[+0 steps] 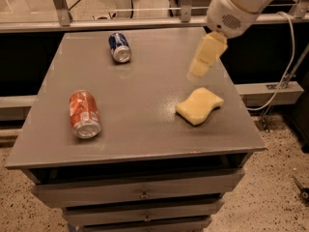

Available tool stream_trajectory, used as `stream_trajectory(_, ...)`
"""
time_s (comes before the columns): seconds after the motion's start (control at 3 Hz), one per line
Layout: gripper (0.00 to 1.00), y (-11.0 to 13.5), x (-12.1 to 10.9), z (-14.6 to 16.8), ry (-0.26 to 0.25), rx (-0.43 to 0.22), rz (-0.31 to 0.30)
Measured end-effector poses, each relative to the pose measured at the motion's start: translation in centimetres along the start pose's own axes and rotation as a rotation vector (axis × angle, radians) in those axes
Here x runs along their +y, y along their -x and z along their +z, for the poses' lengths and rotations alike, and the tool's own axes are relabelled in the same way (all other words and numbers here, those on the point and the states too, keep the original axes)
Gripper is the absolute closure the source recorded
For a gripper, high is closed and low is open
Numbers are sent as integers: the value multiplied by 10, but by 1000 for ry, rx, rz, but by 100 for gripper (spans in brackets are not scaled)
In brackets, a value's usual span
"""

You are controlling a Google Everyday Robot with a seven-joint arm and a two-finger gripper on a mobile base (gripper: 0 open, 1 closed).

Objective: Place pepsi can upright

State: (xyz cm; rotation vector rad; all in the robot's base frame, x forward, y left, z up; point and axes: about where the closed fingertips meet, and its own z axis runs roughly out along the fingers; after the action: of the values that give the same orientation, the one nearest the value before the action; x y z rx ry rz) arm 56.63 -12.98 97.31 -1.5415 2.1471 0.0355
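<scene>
The pepsi can [119,47] is dark blue with white markings and lies on its side at the back left of the grey table [145,129], its silver end facing the front. My gripper [199,70] hangs from the white arm entering at the upper right. It hovers over the right half of the table, well above a yellow sponge, well to the right of the pepsi can. It holds nothing that I can see.
A red-orange soda can [85,114] lies on its side at the front left. A yellow sponge [199,105] lies at the right. The table has drawers below its front edge. A metal railing runs behind the table and a cable hangs at the right.
</scene>
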Motion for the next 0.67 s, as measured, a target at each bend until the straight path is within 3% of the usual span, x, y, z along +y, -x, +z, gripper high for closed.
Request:
stream_trajectory(0.33, 0, 63, -52, 35, -14, -98, 90)
stream_trajectory(0.67, 0, 63, -52, 35, -14, -98, 90)
